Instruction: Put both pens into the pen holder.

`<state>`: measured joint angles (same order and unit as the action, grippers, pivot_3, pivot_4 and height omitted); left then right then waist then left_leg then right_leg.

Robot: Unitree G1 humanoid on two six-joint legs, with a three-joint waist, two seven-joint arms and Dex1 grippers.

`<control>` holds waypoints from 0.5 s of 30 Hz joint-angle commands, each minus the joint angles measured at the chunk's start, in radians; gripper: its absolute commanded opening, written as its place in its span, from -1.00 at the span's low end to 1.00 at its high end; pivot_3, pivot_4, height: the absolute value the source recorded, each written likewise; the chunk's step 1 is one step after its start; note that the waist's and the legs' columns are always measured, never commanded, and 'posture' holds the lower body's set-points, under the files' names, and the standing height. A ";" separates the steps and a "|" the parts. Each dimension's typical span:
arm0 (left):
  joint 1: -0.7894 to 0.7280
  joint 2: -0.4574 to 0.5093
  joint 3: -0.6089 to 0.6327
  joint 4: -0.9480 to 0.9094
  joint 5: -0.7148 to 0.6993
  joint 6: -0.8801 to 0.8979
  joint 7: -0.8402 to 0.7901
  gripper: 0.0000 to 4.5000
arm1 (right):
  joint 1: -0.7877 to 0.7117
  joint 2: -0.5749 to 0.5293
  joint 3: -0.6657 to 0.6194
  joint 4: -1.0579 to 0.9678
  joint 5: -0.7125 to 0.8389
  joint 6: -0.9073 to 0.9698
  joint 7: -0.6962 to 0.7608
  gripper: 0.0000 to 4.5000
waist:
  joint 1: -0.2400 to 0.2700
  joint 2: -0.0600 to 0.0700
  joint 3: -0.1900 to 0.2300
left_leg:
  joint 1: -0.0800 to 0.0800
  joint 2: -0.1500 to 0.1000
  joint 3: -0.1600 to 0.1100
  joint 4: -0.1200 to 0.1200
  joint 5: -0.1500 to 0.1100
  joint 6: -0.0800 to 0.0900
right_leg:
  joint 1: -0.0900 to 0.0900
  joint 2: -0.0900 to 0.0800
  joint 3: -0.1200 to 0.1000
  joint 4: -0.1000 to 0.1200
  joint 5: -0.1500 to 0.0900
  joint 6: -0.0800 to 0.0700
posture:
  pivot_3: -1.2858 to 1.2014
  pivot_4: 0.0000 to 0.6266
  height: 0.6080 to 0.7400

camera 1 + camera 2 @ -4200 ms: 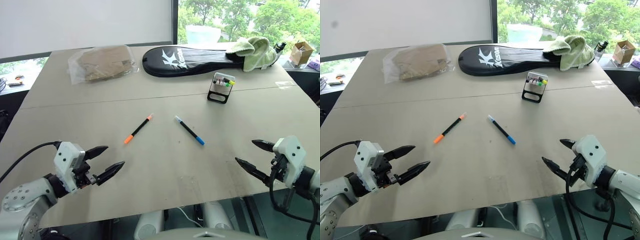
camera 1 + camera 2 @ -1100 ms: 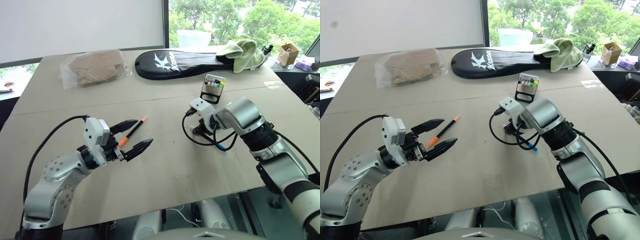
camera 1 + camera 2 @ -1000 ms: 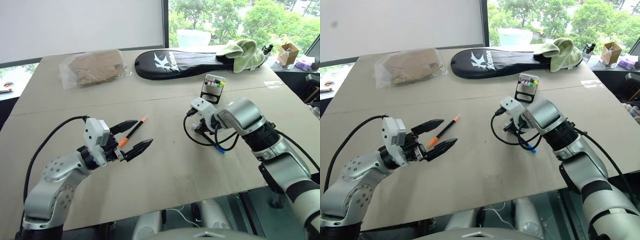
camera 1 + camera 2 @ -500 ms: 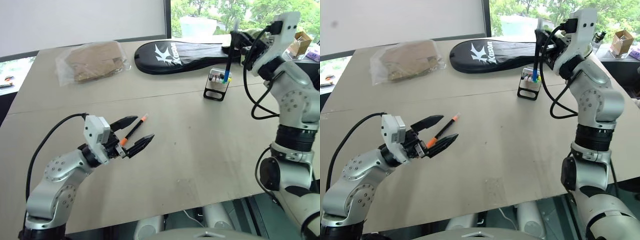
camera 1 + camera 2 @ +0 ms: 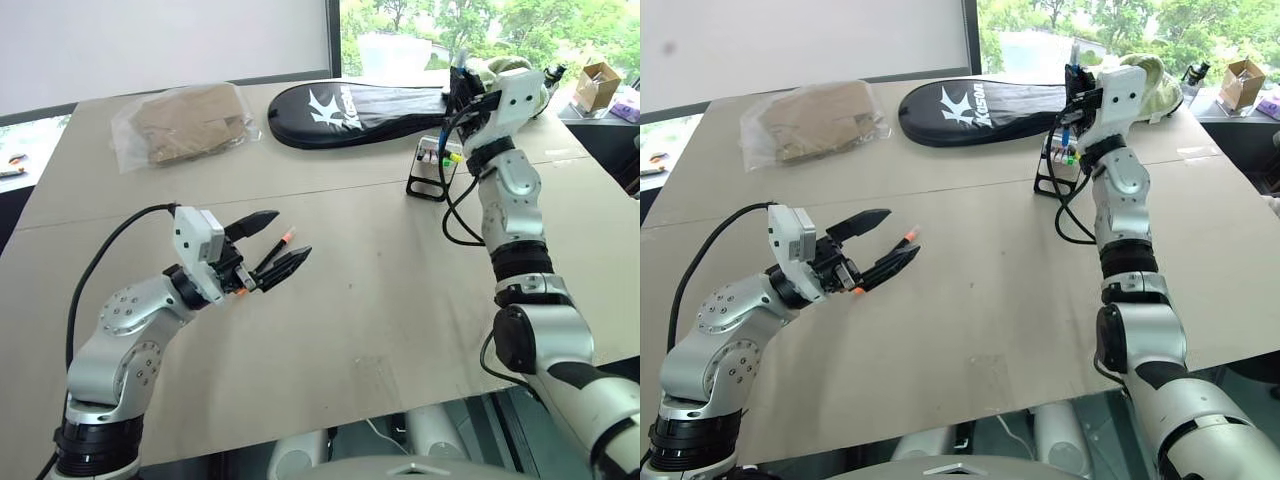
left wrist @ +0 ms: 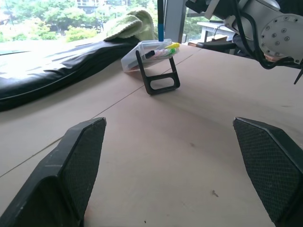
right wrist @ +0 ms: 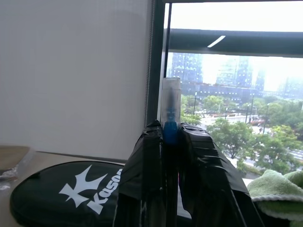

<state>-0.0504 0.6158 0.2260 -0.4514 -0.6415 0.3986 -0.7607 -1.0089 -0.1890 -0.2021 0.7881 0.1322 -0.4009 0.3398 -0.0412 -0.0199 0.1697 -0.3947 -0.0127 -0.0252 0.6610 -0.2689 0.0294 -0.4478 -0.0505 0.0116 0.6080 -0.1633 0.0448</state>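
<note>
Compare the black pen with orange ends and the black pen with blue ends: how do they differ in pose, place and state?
The orange-ended black pen lies flat on the tan table; the blue-ended black pen stands upright in the air. The orange one is ungripped, by the open left hand; the blue one is pinched in the shut right hand, above the black-framed pen holder. Both are slim and outside the holder.

Tan table [image 5: 400,300], seam running across its width. Long black racket bag [image 5: 360,101] with white K logo at far edge. Pale green towel [image 7: 279,189] draped over bag's right end. Clear plastic bag of brown material [image 5: 185,120] far left. Cardboard box [image 5: 598,85] beyond table, far right.
</note>
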 commanded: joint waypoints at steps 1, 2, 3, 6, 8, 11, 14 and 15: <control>0.010 0.003 0.023 -0.057 -0.018 0.000 0.014 1.00 | -0.036 -0.013 0.013 0.080 -0.031 -0.125 -0.020 -0.97 | 0.000 0.000 0.000 | 0.000 0.000 0.000 0.000 0.000 0.000 | 0.000 0.000 0.000 0.000 0.000 0.000 | 0.03 -0.52 1.00; 0.012 0.004 0.025 -0.060 -0.019 0.001 0.016 1.00 | -0.040 -0.012 0.016 0.104 -0.035 -0.144 -0.022 -0.97 | 0.000 0.000 0.000 | 0.000 0.000 0.000 0.000 0.000 0.000 | 0.000 0.000 0.000 0.000 0.000 0.000 | 0.03 -0.52 1.00; 0.014 0.004 0.026 -0.063 -0.020 0.002 0.019 1.00 | -0.043 -0.011 0.019 0.123 -0.039 -0.161 -0.023 -0.97 | 0.000 0.000 0.000 | 0.000 0.000 0.000 -0.001 0.000 0.000 | 0.000 0.000 0.000 0.000 0.000 0.000 | 0.03 -0.52 1.00; 0.018 0.006 0.027 -0.070 -0.023 0.004 0.028 1.00 | -0.040 -0.005 0.032 0.168 -0.052 -0.205 -0.023 -0.97 | 0.000 0.000 0.000 | 0.000 0.000 0.000 0.000 0.000 0.000 | 0.000 0.000 0.001 0.000 0.000 0.000 | 0.03 -0.52 1.00; 0.019 0.004 0.024 -0.078 -0.022 0.006 0.039 1.00 | -0.030 0.000 0.044 0.185 -0.067 -0.237 -0.030 -0.97 | 0.000 0.000 0.000 | 0.000 0.000 0.000 0.000 0.000 0.000 | 0.000 0.000 0.001 0.000 0.000 0.000 | 0.03 -0.52 1.00; 0.018 0.003 0.021 -0.084 -0.023 0.009 0.047 1.00 | -0.021 0.001 0.054 0.209 -0.082 -0.273 -0.050 -0.97 | 0.000 0.000 0.000 | 0.000 0.000 0.000 0.000 0.000 0.000 | 0.000 0.000 0.001 0.001 0.000 0.000 | 0.03 -0.52 1.00; 0.020 0.002 0.020 -0.083 -0.023 0.007 0.050 1.00 | 0.000 -0.006 0.067 0.226 -0.112 -0.332 -0.074 -0.97 | 0.000 0.000 0.000 | 0.000 0.000 0.000 0.000 0.000 -0.001 | 0.000 0.000 0.001 0.001 0.000 0.000 | 0.03 -0.52 1.00; 0.019 0.003 0.020 -0.081 -0.022 0.007 0.051 1.00 | 0.008 -0.010 0.073 0.228 -0.122 -0.347 -0.084 -0.78 | 0.000 0.000 0.000 | 0.000 0.000 0.000 0.000 0.000 -0.001 | 0.000 0.000 0.001 0.001 0.000 0.000 | 0.03 -0.52 1.00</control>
<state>-0.0336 0.6158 0.2270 -0.4986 -0.6526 0.4094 -0.7133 -1.0043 -0.1892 -0.1337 1.0259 0.0239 -0.7026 0.2768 -0.0411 -0.0198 0.1697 -0.3943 -0.0128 -0.0255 0.6605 -0.2684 0.0286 -0.4477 -0.0507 0.0124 0.6089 -0.1631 0.0444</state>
